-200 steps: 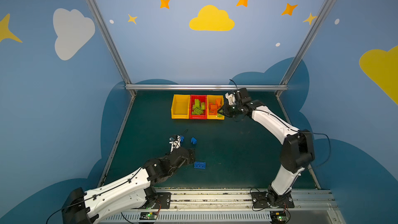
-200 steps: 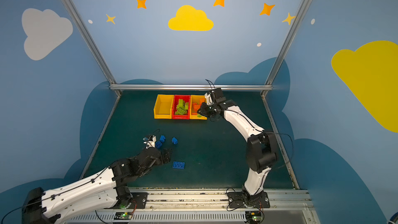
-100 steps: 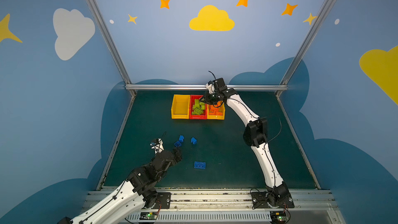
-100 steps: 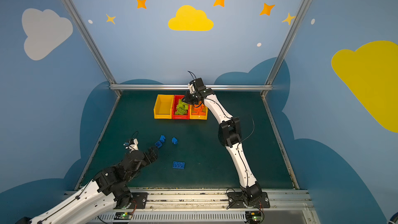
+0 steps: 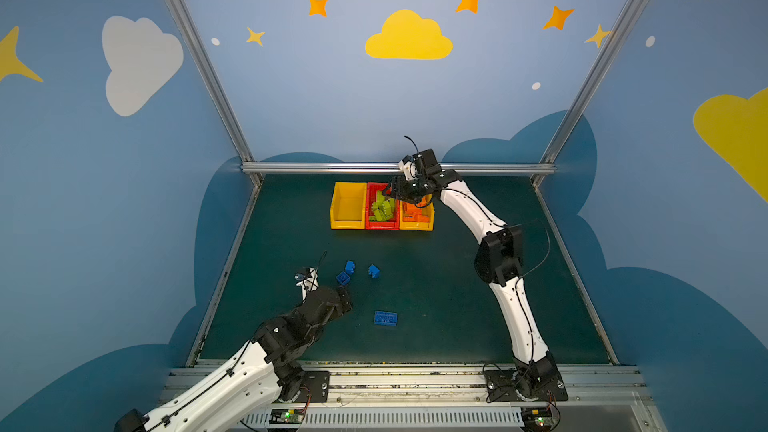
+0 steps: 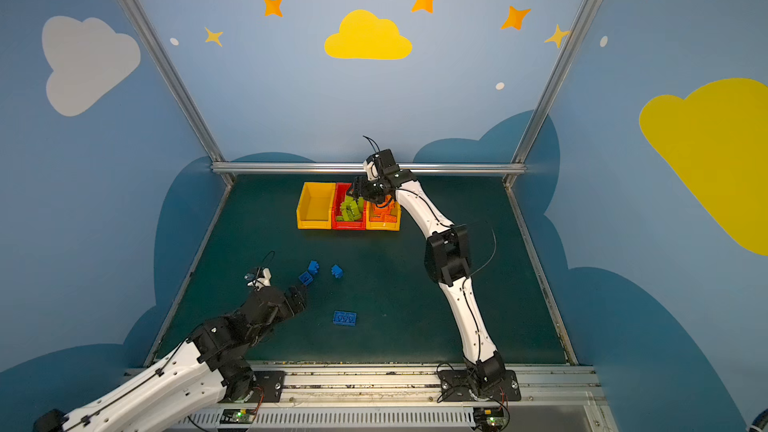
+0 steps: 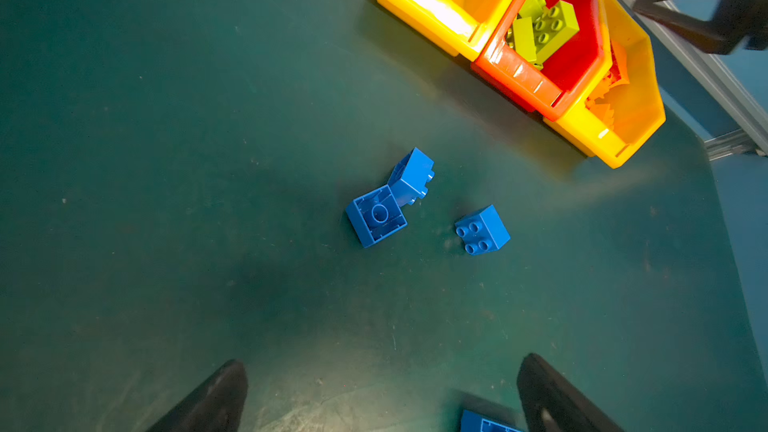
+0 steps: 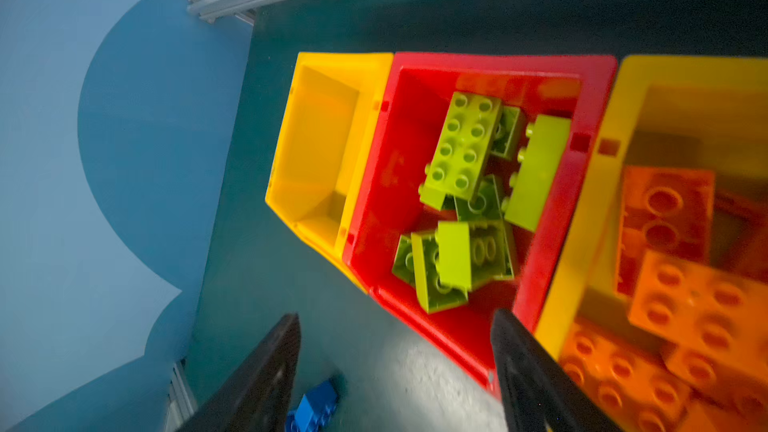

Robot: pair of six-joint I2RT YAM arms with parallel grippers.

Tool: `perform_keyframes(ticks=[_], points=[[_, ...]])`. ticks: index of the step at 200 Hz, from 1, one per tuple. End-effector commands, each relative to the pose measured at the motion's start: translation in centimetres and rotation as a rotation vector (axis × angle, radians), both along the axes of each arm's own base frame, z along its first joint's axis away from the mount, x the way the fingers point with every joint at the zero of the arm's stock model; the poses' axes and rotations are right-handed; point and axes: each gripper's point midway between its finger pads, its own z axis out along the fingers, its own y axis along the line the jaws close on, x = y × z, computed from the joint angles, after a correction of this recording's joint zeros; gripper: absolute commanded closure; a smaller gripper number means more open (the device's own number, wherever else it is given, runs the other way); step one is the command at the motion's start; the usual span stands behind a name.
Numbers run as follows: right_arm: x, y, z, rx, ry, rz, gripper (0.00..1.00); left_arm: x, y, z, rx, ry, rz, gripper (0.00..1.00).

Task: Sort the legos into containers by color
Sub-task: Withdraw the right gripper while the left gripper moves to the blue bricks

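three bins in a row at back of desk (image 5: 457, 292): left yellow bin (image 5: 348, 224), red bin (image 5: 382, 225) with green legos (image 5: 382, 209), right yellow bin (image 5: 417, 226) with orange legos (image 5: 415, 213). right claw (image 5: 395, 195) over red bin's edge next to right yellow bin, jaws apart, holding nothing. four blue legos (image 5: 373, 271) loose mid-desk. left claw (image 5: 345, 295) spread wide, empty, just beside the nearest one.

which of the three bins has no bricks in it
The yellow bin at the left end of the row in both top views. The red bin holds green bricks, the other yellow bin orange bricks.
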Motion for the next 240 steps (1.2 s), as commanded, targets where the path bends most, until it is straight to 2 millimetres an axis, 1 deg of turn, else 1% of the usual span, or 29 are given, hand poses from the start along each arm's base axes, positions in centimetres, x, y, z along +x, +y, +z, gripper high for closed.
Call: perform_keyframes(ticks=[1, 19, 20, 28, 32, 40, 45, 51, 54, 57, 75, 92, 94, 102, 122, 142, 157, 171, 193, 222, 240], points=[[-2.8, -0.8, 6.5, 0.046, -0.109, 0.042, 0.29, 0.4, -0.2, 1.2, 0.021, -0.003, -0.016, 0.00], [-5.4, -2.6, 7.0, 0.025, -0.114, 0.036, 0.28, 0.5, -0.9, 1.4, 0.036, 0.024, -0.046, 0.00], [-5.5, -2.8, 7.3, 0.026, -0.118, 0.035, 0.28, 0.5, -0.9, 1.5, 0.035, 0.025, -0.048, 0.00], [-6.9, -3.9, 6.7, 0.001, -0.108, 0.028, 0.28, 0.6, -1.5, 1.6, 0.031, 0.033, -0.069, 0.00], [-7.6, -4.4, 7.3, -0.002, -0.121, 0.025, 0.27, 0.7, -1.8, 1.5, 0.030, 0.039, -0.081, 0.00], [-9.4, -5.7, 6.5, -0.027, -0.108, 0.019, 0.26, 0.8, -2.4, 1.4, 0.028, 0.051, -0.101, 0.00], [-10.2, -6.2, 6.1, -0.037, -0.101, 0.017, 0.26, 0.9, -2.6, 1.4, 0.022, 0.055, -0.104, 0.00], [-11.3, -7.0, 6.3, -0.040, -0.105, 0.010, 0.25, 1.0, -3.0, 1.2, 0.019, 0.069, -0.108, 0.00], [-12.0, -7.5, 5.6, -0.050, -0.092, 0.008, 0.24, 1.1, -3.2, 1.1, 0.014, 0.072, -0.112, 0.00], [-12.6, -7.9, 5.5, -0.054, -0.093, 0.005, 0.24, 1.2, -3.4, 1.1, 0.008, 0.073, -0.114, 0.00], [-16.3, -10.5, 3.0, -0.104, -0.052, -0.013, 0.22, 1.9, -4.7, 0.6, -0.019, 0.103, -0.117, 0.00], [-19.6, -13.1, 1.2, -0.156, -0.034, -0.041, 0.21, 2.5, -6.1, 0.0, -0.037, 0.144, -0.119, 0.00], [-20.1, -13.6, 0.9, -0.167, -0.030, -0.050, 0.21, 2.6, -6.2, 0.0, -0.039, 0.146, -0.120, 0.00], [-21.4, -14.9, 0.0, -0.194, -0.025, -0.072, 0.20, 3.1, -6.8, -0.2, -0.034, 0.165, -0.121, 0.00], [-24.1, -17.7, -1.3, -0.236, -0.025, -0.126, 0.19, 4.1, -7.9, -0.5, -0.021, 0.211, -0.107, 0.00], [-26.1, -19.7, -2.2, -0.246, -0.032, -0.178, 0.16, 5.2, -9.6, -0.7, -0.049, 0.238, -0.107, 0.00], [-27.2, -20.5, -2.4, -0.237, -0.037, -0.194, 0.14, 6.1, -10.5, -1.2, -0.059, 0.253, -0.085, 0.01], [-27.9, -21.2, -2.4, -0.237, -0.047, -0.203, 0.13, 7.0, -10.9, -1.7, -0.044, 0.271, -0.055, 0.03], [-28.8, -21.7, -2.2, -0.233, -0.057, -0.201, 0.12, 8.3, -11.5, -2.8, 0.005, 0.316, -0.024, 0.06], [-29.6, -22.0, -2.3, -0.215, -0.066, -0.201, 0.12, 10.0, -12.9, -4.3, 0.008, 0.362, -0.001, 0.11], [-30.0, -21.9, -2.1, -0.193, -0.072, -0.196, 0.12, 10.9, -13.0, -5.1, 0.012, 0.382, 0.031, 0.15]])
